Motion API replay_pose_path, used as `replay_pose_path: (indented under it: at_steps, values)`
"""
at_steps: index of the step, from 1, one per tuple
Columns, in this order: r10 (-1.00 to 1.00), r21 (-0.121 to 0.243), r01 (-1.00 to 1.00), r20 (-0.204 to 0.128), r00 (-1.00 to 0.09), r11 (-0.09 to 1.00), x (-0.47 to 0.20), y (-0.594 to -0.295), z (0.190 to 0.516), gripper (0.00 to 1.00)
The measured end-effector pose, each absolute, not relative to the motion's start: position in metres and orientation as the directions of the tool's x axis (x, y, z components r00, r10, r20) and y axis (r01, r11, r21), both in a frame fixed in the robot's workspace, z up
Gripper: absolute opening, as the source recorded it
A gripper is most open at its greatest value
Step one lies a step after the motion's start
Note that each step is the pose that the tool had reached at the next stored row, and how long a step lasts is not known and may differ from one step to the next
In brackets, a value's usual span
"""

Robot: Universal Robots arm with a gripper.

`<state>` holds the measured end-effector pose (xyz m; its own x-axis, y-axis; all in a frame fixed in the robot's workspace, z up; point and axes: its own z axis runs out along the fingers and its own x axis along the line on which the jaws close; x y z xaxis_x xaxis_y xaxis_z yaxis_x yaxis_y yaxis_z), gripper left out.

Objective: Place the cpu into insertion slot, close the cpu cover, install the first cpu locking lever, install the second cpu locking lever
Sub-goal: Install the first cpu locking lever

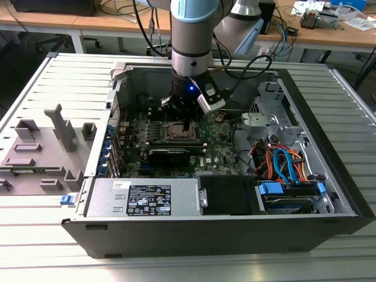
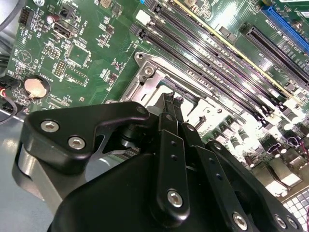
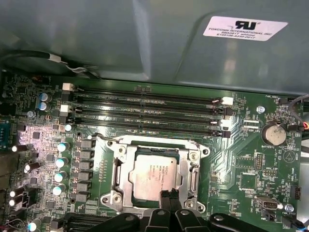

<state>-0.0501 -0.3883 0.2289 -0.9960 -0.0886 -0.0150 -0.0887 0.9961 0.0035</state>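
The cpu [image 3: 154, 176] lies flat in the socket on the green motherboard [image 3: 251, 159], its pale metal top showing. The cpu cover [image 3: 126, 169], a silvery frame, lies down around it, and the chip shows through its window. A thin wire lever [image 3: 145, 138] runs along one side of the socket. My gripper [image 3: 171, 194] is shut, its black tips together at the edge of the cover, right by the chip. In the second wrist view the gripper [image 2: 170, 101] points down at the cover [image 2: 145, 84]. In the exterior view the gripper [image 1: 187, 124] hangs over the socket inside the computer case.
Black memory slots [image 3: 145, 108] run beside the socket, with a row of capacitors [image 3: 62, 162] and a coin battery [image 3: 272, 133] nearby. The case wall [image 3: 120, 38] stands close behind. A power supply [image 1: 147, 197], coloured cables [image 1: 282, 161] and a grey fixture [image 1: 41, 147] surround the work area.
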Motion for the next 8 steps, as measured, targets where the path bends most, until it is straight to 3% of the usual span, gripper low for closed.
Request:
replay_pose_path:
  at_steps: [8]
  values:
    - [-0.089, 0.004, -0.089, -0.015, -0.996, 0.996, -0.0502, -0.3883, 0.2326, 0.11]
